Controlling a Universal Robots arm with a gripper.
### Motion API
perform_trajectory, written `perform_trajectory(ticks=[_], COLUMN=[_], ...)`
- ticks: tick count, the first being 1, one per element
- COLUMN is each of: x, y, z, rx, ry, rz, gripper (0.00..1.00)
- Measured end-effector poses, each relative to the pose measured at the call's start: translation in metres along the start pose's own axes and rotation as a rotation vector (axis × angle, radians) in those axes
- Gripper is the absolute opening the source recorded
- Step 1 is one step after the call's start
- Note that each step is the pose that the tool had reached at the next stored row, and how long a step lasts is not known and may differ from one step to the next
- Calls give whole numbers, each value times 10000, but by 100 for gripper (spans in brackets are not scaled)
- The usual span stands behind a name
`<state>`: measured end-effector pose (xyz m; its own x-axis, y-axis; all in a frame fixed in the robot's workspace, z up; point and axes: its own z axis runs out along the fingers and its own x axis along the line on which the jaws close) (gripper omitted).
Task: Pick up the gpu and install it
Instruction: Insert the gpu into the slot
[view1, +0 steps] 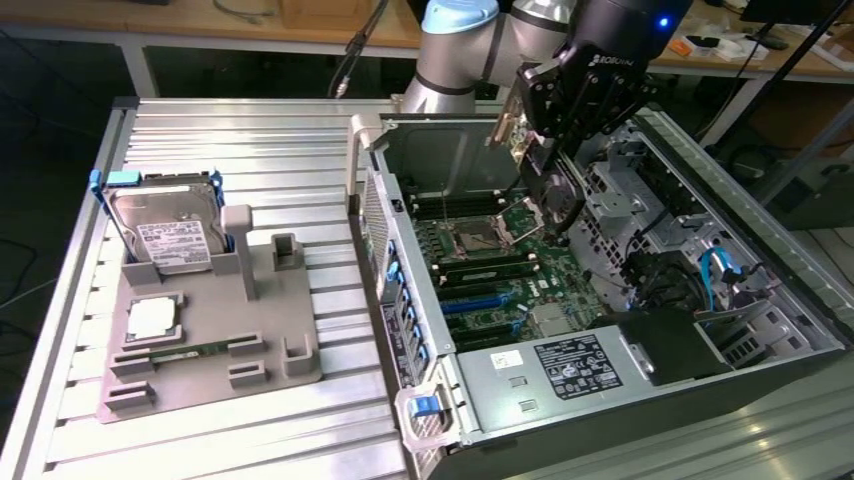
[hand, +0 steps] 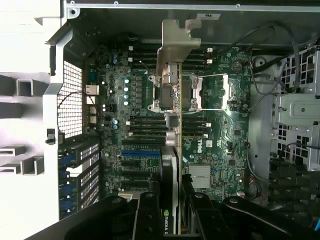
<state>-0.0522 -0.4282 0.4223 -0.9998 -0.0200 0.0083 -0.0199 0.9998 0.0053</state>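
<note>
My gripper hangs over the open computer case and is shut on the gpu, a thin dark card held on edge above the motherboard. In the wrist view the gpu runs edge-on down the middle, with its silver end bracket at the far end and a green-lettered label by the gripper. A black finger presses on each side of the card. The card hovers over the processor socket, clear of the slots.
A grey holder plate lies on the aluminium table at the exterior view's left, carrying a silver hard drive, a processor chip and a green memory stick. Drive cages and a power supply crowd the case.
</note>
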Motion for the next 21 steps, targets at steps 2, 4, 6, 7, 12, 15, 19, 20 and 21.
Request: perform_trajectory(ticks=[2,4,6,7,12,15,19,20,21], x=[-1,-1,-2,-2,-2,-3,-4,-4,-4], y=[0,0,0,0,0,0,-1,-1,-1], z=[2,6,12,15,36,55,83,90,106], rx=[0,2,3,6,27,49,90,99,128], ry=[0,-1,-3,-4,-7,-10,-15,-17,-21], rz=[84,326,625,762,1379,1724,2179,2286,2552], gripper=[27,27,27,27,27,27,27,27,27])
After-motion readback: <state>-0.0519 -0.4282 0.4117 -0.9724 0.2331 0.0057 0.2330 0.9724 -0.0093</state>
